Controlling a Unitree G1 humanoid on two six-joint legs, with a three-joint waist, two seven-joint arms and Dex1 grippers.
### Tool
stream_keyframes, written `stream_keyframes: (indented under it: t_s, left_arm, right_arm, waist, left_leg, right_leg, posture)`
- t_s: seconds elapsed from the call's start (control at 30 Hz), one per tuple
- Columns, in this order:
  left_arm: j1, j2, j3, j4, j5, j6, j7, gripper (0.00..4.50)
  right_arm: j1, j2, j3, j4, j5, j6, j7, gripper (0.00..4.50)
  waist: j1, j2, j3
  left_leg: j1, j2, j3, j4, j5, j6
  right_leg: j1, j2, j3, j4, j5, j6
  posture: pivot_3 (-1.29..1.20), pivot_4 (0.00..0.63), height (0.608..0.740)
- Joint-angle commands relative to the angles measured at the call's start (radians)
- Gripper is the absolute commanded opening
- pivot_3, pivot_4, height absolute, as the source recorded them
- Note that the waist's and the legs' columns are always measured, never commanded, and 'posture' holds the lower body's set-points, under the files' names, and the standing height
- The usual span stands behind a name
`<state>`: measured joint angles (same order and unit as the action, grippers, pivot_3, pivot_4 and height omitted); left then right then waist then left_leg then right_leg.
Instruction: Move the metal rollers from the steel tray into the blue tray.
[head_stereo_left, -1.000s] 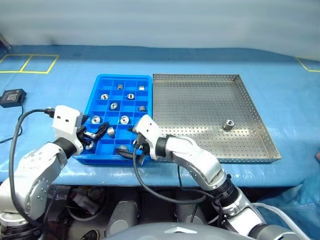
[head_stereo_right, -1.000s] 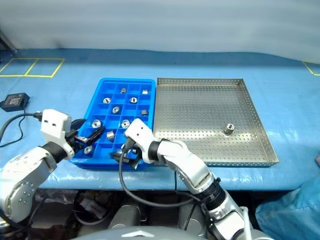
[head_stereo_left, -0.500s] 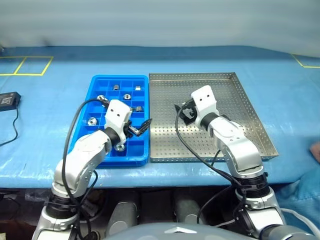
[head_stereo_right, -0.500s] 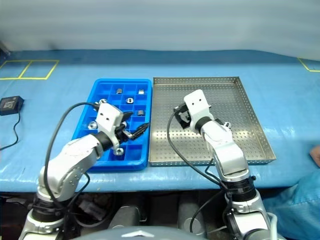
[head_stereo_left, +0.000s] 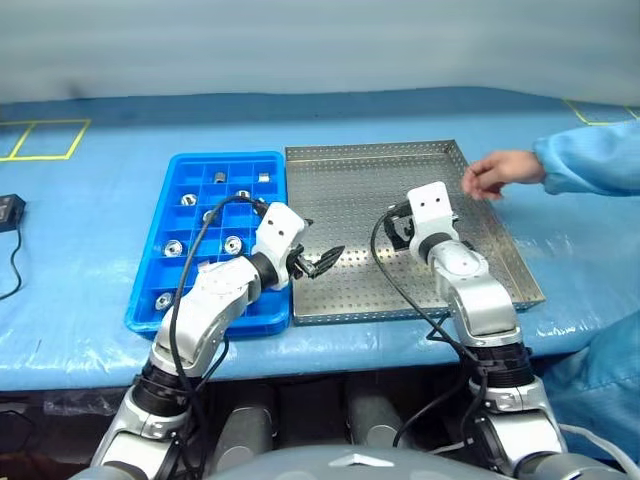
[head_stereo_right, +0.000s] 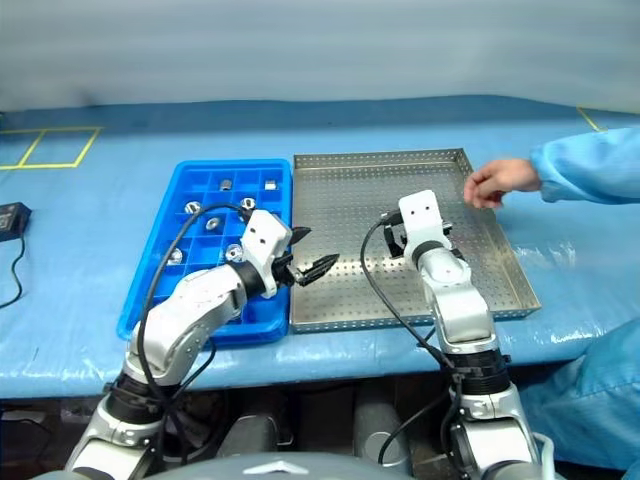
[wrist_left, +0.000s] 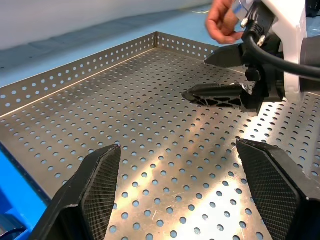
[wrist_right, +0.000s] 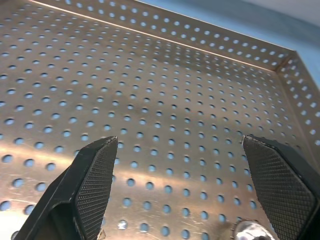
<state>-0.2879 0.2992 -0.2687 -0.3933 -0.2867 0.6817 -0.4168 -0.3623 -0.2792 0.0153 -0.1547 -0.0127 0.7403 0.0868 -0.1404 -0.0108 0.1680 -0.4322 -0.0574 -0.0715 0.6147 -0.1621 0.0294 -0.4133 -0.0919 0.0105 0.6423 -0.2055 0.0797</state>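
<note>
A bench (head_stereo_left: 90, 215) covered in a wrinkled blue sheet spans the scene, glossy where the light catches it. Yellow tape lines (head_stereo_left: 45, 140) mark squares near its far left corner, with another yellow mark (head_stereo_left: 590, 112) near the far right corner. A small black box (head_stereo_left: 8, 210) with a cable lies at the left edge. Behind the bench's far edge runs a pale, plain wall (head_stereo_left: 320, 45).

Steel tray (head_stereo_left: 350, 190) floor mostly bare and free between the two grippers, left gripper (head_stereo_left: 322, 262) over its near left part, right gripper (wrist_left: 225, 75) near the middle, a person's hand (head_stereo_left: 490, 172) over the far right rim, blue tray (head_stereo_left: 160, 290) touching along the left side.
</note>
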Motion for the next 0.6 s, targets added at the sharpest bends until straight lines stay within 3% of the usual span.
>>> stream_keyframes:
  t_s: [0.03, 0.47, 0.6]
  left_arm:
    - [-0.002, 0.0, 0.003, -0.005, 0.01, -0.024, -0.012, 4.02]
    - [0.008, 0.002, 0.007, -0.005, 0.035, -0.018, -0.011, 4.02]
    - [0.009, -0.001, 0.019, -0.001, 0.039, -0.018, -0.005, 4.02]
  right_arm:
    - [-0.006, 0.003, -0.04, 0.02, -0.012, -0.025, -0.027, 4.2]
    - [-0.018, 0.045, -0.098, 0.15, -0.019, -0.01, -0.098, 4.2]
    - [-0.014, 0.064, -0.114, 0.147, 0.002, 0.011, -0.092, 3.33]
  waist:
    - [-0.004, 0.0, 0.0]
    - [-0.015, 0.001, 0.0]
    - [-0.018, 0.001, 0.0]
  left_leg:
    - [0.0, 0.0, 0.0, 0.0, 0.0, 0.0]
    - [0.0, 0.0, 0.0, 0.001, 0.0, 0.0]
    - [0.0, 0.0, 0.0, 0.001, 0.0, 0.001]
  right_leg:
    - [0.0, 0.0, 0.0, 0.0, 0.0, 0.0]
    - [0.0, 0.0, 0.0, 0.001, 0.0, 0.001]
    - [0.001, 0.0, 0.0, 0.0, 0.001, 0.001]
  posture:
    - [-0.27, 0.15, 0.74]
    - [-0.27, 0.15, 0.74]
    - [-0.26, 0.15, 0.74]
